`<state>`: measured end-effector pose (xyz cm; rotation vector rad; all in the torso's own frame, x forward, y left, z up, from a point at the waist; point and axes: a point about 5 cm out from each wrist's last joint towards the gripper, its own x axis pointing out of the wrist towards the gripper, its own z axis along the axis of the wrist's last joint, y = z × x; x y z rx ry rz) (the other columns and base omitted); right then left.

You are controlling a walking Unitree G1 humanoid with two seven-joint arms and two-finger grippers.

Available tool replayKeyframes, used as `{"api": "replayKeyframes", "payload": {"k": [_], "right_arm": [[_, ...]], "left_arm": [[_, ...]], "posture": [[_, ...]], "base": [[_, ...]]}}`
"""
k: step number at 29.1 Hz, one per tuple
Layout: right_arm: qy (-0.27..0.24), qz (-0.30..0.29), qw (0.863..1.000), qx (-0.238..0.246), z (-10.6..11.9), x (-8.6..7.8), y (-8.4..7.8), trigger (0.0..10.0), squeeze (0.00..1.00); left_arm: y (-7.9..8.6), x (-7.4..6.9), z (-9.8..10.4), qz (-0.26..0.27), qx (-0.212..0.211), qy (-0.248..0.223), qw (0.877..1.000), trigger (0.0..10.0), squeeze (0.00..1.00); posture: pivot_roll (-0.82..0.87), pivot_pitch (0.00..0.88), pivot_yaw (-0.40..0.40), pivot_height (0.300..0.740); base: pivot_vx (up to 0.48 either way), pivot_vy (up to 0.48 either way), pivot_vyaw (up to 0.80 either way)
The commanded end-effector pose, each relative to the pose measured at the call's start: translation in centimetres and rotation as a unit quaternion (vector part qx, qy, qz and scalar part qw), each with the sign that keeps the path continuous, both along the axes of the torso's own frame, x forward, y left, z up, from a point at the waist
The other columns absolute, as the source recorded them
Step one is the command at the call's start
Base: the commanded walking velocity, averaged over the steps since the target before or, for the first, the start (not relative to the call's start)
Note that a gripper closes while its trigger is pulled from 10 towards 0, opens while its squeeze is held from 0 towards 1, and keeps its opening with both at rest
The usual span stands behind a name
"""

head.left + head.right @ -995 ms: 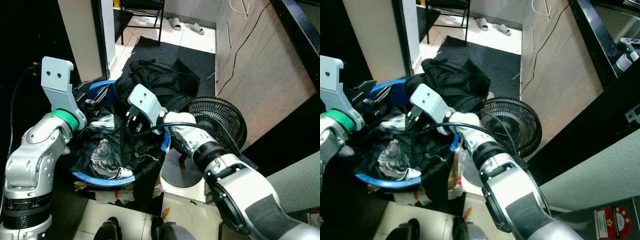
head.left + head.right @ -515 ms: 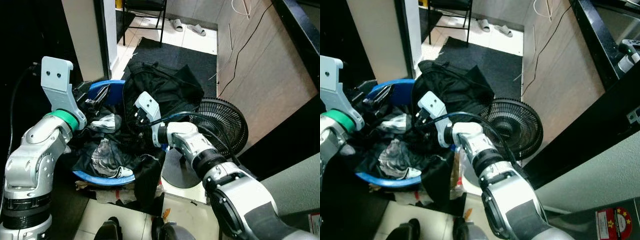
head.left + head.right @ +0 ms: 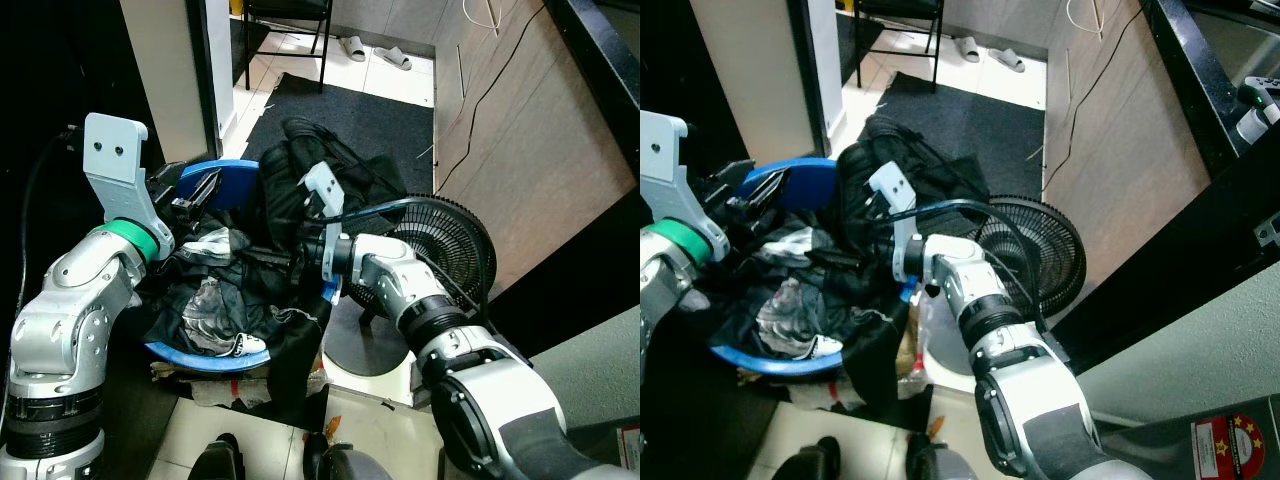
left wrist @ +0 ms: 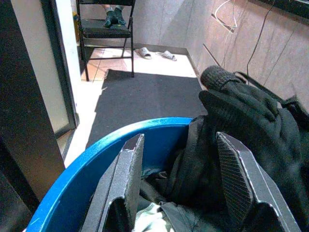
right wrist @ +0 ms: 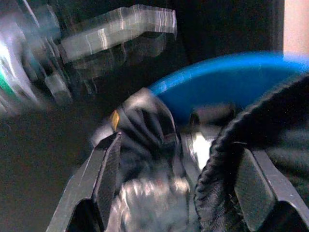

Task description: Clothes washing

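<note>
A round blue plastic basin (image 3: pixel 232 357) sits left of centre in the head views, heaped with crumpled dark clothes (image 3: pixel 215 305), one patterned grey and white; a bulky black quilted garment (image 3: pixel 325 175) drapes over its far rim onto a dark mat (image 3: pixel 350 110). The right gripper (image 3: pixel 268 258) reaches across into the heap, its fingers spread wide in the blurred right wrist view, a ribbed black cuff (image 5: pixel 227 159) between them. The left gripper (image 4: pixel 181 183) hovers at the basin's upper-left rim, fingers wide apart, holding nothing; its wrist view shows chair legs (image 4: pixel 106 34). A black wire-mesh fan (image 3: pixel 445 250) stands right of centre on pale tiles; wood-grain panelling (image 3: pixel 540 140) fills the upper right.
</note>
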<state>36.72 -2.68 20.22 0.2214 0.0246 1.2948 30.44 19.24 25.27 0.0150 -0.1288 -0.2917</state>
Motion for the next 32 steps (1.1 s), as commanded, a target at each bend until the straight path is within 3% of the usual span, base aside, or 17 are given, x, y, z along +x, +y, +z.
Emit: {"api": "replayKeyframes", "payload": {"k": [1,3,5,7,12,16,19,20,32], "right_arm": [[-0.001,0.007,1.0,0.017,0.7,0.1,-0.3,10.0,0.0],[-0.011,-0.004,1.0,-0.007,0.3,0.2,-0.6,10.0,0.0],[-0.053,-0.043,0.99,-0.121,-2.1,0.3,-1.0,10.0,0.0],[-0.078,-0.053,0.981,-0.169,-3.1,0.2,-1.3,10.0,0.0],[-0.086,-0.064,0.982,-0.154,-2.4,0.3,-1.7,10.0,0.0],[-0.064,-0.215,0.967,-0.123,-0.5,2.4,-3.1,10.0,0.0],[-0.055,-0.222,0.967,-0.112,-0.3,2.6,-3.2,10.0,0.0],[-0.043,-0.225,0.969,-0.097,0.0,2.7,-3.2,0.0,0.0],[-0.032,-0.215,0.973,-0.075,0.2,2.6,-2.8,0.0,0.0]], "left_arm": [[-0.3,-0.1,-0.4,-0.008,0.002,0.01,1.0,10.0,0.0],[-0.3,0.0,-0.4,-0.008,0.002,0.009,1.0,10.0,0.0],[-0.3,0.0,-0.3,-0.008,0.002,0.008,1.0,10.0,0.0],[-0.3,0.0,-0.3,-0.008,0.002,0.008,1.0,10.0,0.0],[-0.3,0.0,-0.3,-0.009,0.002,0.008,1.0,10.0,0.0],[-0.5,0.0,-0.3,-0.01,0.001,0.008,1.0,10.0,0.0],[-0.5,0.0,-0.3,-0.01,0.001,0.008,1.0,10.0,0.0],[-0.5,0.0,-0.4,-0.011,0.001,0.008,1.0,10.0,0.0],[-0.3,-0.1,-0.4,-0.007,0.002,0.009,1.0,10.0,0.0]], "posture": [[0.13,0.13,-0.052,0.74],[0.13,0.13,-0.052,0.74],[0.13,0.126,-0.053,0.74],[0.13,0.126,-0.053,0.74],[0.13,0.124,-0.053,0.74],[0.12,0.126,-0.054,0.74],[0.12,0.126,-0.054,0.74],[0.12,0.127,-0.055,0.74],[0.13,0.134,-0.054,0.74]], "base": [[0.0,0.0,0.0],[0.0,0.0,0.0],[0.0,0.0,0.0],[0.0,0.0,0.0],[0.0,0.0,0.0],[0.0,0.0,0.0],[0.0,0.0,0.0],[0.0,0.0,0.0],[0.0,0.0,0.0]]}}
